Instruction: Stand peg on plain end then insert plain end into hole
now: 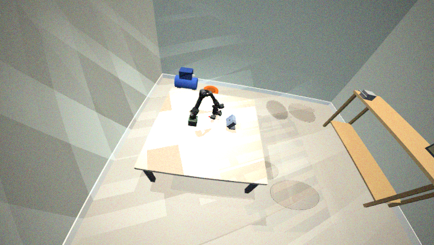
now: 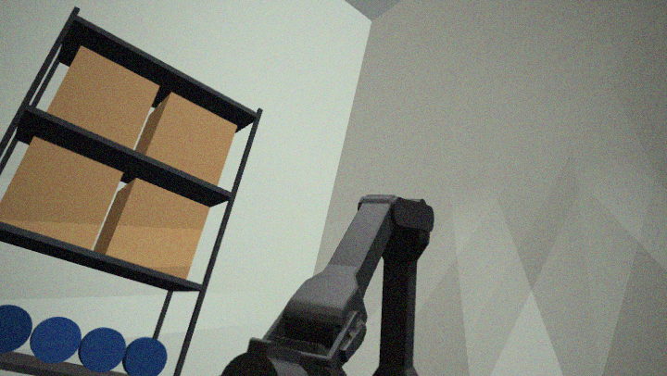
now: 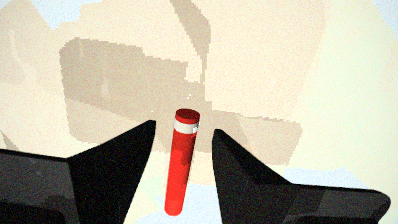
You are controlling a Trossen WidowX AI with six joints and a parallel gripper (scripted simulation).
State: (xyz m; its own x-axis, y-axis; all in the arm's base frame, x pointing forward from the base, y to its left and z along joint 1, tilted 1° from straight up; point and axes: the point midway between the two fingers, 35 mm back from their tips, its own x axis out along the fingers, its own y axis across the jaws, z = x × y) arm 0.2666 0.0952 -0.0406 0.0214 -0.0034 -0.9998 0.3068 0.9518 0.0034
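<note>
The red peg [image 3: 181, 165] lies on the table [image 1: 212, 158], its white band near the end at the top of the wrist view. In the top view only a small red bit of the peg [image 1: 210, 116] shows beside the fingers. My gripper [image 3: 184, 131] [image 1: 216, 115] is partly open, pointing down over the peg. The fingers stand on either side of the peg's banded end, with a gap on both sides. The blue-grey sloped panel [image 1: 231, 120] stands beyond the gripper, a small dark spot on its face. The exterior view shows only upper arm parts, not the fingers, peg or panel.
The arm's base [image 1: 192, 120] sits on the table, on the opposite side of the gripper from the panel. An orange round thing [image 1: 210, 89] and a blue machine [image 1: 185, 82] are beyond the table's far edge. A shelf rack with boxes [image 2: 186, 140] shows in the exterior view.
</note>
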